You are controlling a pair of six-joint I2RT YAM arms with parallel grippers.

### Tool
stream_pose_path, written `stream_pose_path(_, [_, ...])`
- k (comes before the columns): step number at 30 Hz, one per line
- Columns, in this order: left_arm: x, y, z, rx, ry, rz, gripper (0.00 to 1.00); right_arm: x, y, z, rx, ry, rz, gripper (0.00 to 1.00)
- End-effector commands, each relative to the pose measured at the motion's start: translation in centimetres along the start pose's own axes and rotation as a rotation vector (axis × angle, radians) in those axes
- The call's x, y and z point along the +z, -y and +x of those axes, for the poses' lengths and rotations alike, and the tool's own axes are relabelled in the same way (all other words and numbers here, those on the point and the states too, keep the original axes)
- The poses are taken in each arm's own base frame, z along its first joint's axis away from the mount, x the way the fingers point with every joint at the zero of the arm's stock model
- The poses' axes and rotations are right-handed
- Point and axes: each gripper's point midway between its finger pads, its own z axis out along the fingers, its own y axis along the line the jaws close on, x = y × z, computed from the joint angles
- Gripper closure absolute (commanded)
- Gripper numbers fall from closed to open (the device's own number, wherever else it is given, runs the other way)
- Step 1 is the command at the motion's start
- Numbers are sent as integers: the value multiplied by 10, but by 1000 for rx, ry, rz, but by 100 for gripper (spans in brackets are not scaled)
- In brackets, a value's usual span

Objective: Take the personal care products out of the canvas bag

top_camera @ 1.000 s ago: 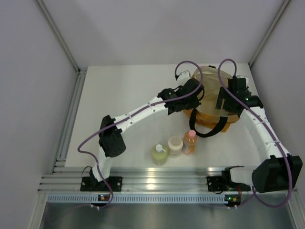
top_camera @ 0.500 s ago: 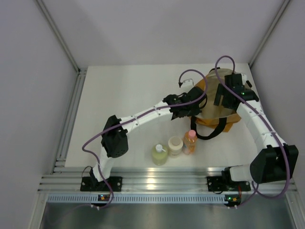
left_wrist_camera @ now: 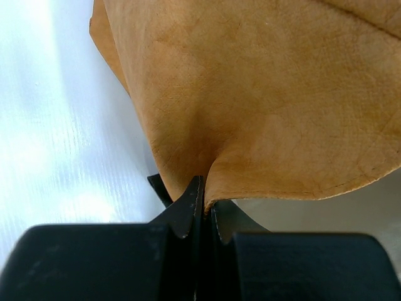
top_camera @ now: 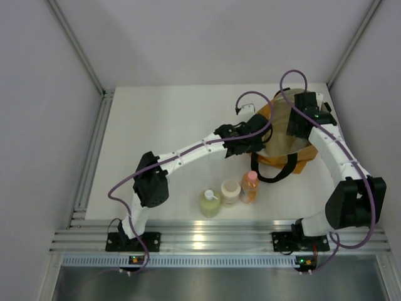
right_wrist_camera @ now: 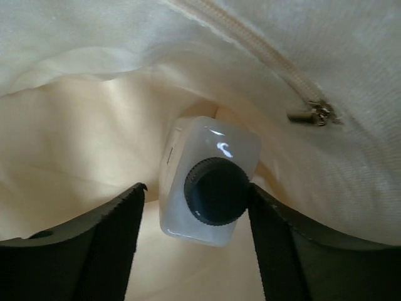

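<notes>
Left gripper (left_wrist_camera: 202,188): clenched on a fold of the canvas bag (left_wrist_camera: 263,113), with the tan outer wall pinched between closed jaws above the white table (left_wrist_camera: 50,138). Seen from overhead at the bag's left side.

Right gripper (right_wrist_camera: 195,188): reached down inside the bag's cream lining (right_wrist_camera: 81,125) and was spread wide, with one finger on either side of the clear square bottle (right_wrist_camera: 188,150). Not clamped; showed a gap on the left side, while contact on the right could not be judged.

Clear square bottle: lay at the bag's bottom, black cap (right_wrist_camera: 216,191) facing the camera, below the zipper pull (right_wrist_camera: 310,113).

Stood outside the bag in a row near the table's front edge: yellow-green bottle (top_camera: 210,204), cream jar (top_camera: 230,192), orange bottle (top_camera: 249,187).
</notes>
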Motion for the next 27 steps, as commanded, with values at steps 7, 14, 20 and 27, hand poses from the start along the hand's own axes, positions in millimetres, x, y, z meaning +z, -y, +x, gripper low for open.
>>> stream_pose_path(7, [-9, 9, -16, 2, 39, 28, 100, 20, 8, -1, 54, 31, -19, 62])
stream_pose_path(14, [-10, 9, -16, 7, 35, 30, 100, 23, 12, -2, 62, 42, -19, 96])
stream_pose_path(20, [-9, 10, -17, 4, 38, 32, 100, 4, 6, -25, 96, 138, -91, 100])
stream_pose_path(27, [-8, 11, -15, 2, 30, 34, 100, -30, 5, -66, 77, 257, -164, 100])
